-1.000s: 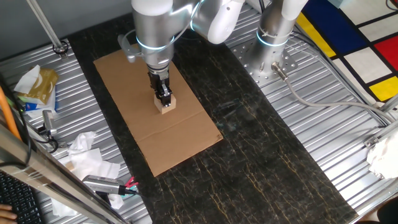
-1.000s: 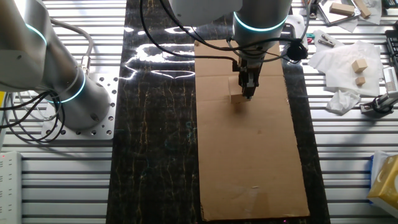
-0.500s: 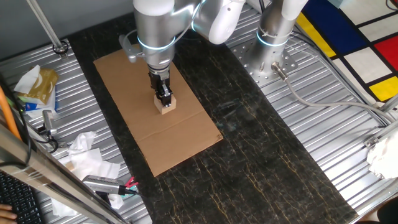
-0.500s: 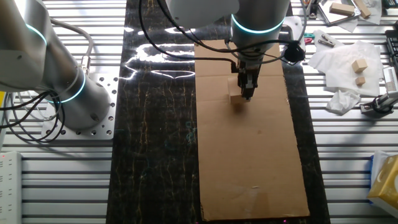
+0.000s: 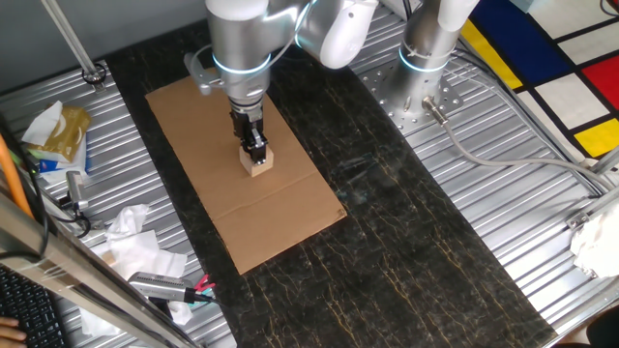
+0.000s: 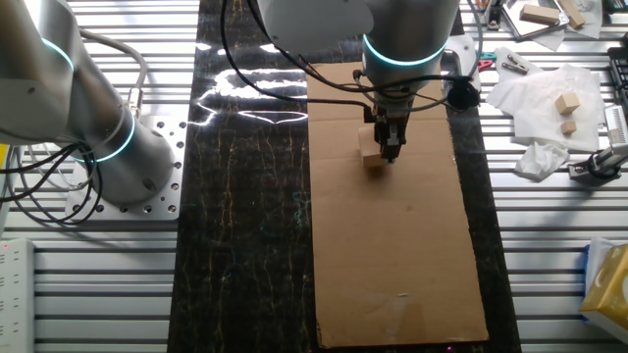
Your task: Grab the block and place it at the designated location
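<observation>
The block (image 5: 258,166) is a small pale wooden cube on the brown cardboard sheet (image 5: 280,217), near its middle. My gripper (image 5: 256,155) points straight down with its dark fingers closed on the block's top. In the other fixed view the block (image 6: 371,157) shows just left of the fingertips of the gripper (image 6: 387,154). Whether the cube rests on the sheet or hangs just above it I cannot tell. The designated location does not show in either view.
The cardboard lies on a dark marbled strip (image 5: 406,251) between ribbed metal surfaces. Crumpled white paper (image 5: 135,246) and tools lie beside the sheet's near left. More paper with two small wooden cubes (image 6: 564,108) sits off to one side. A second arm's base (image 6: 108,147) stands on the other.
The gripper and the block have shifted slightly across the cardboard, a few pixels down in the other fixed view. The grip is unchanged.
</observation>
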